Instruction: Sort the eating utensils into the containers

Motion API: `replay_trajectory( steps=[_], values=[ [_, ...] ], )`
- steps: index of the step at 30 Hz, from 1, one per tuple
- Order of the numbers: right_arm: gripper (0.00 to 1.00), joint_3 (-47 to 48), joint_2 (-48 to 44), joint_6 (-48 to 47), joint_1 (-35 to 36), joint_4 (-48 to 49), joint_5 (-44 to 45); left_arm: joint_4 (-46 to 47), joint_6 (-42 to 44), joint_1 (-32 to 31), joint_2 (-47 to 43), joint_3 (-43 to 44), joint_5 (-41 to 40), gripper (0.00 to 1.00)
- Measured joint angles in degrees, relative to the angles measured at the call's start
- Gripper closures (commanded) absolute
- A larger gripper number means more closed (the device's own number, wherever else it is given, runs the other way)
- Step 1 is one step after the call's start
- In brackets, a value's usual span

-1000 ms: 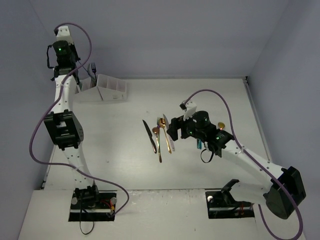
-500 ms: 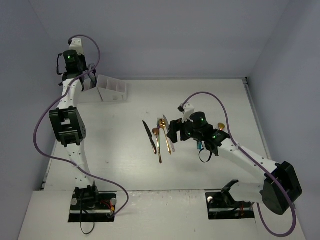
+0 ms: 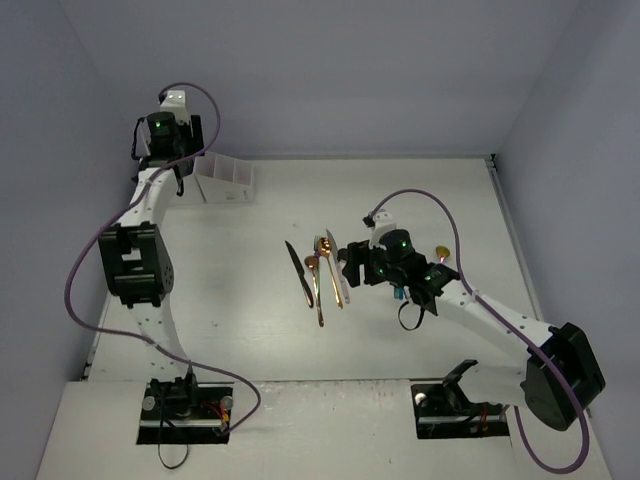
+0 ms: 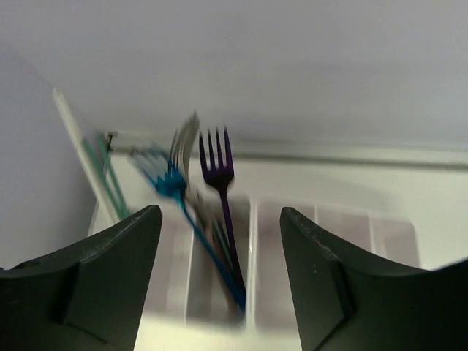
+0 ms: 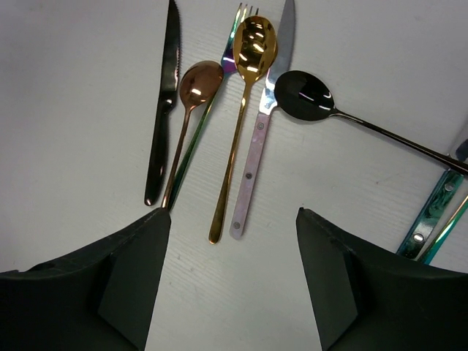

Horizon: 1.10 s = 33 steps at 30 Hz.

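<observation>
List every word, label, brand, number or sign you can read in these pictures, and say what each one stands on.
No readable text anywhere.
The gold spoon, black knife and pink-handled knife show no stamp or brand.
The white rack is unmarked; the purple fork in it is too blurred to check.

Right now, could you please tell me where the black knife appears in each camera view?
Top external: black knife lies just left of centre, leftmost in its row.
Left wrist: not in it.
Right wrist: upper left, point towards the top edge.
Shared landmark: the copper spoon, immediately to its right in both.
</observation>
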Motion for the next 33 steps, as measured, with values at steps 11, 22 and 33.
replay_trajectory(
  steps=[11,22,33],
  values=[
    [0.60,2.9,5.7,5.0,0.9,-0.8,4.3,-8.2,-13.1,-9.4,-44.4,-27.8,-1.9,0.25],
    [0.73,12.5,21.3,9.1,8.2,-0.6,10.0,-20.8,-19.1,-10.7,-75.7,-59.0,2.4,0.25],
    [0.77,17.1,32.2,12.8,9.2,-0.4,13.7,-26.5,-19.1,-10.7,-82.3,-66.6,2.9,0.25]
  ],
)
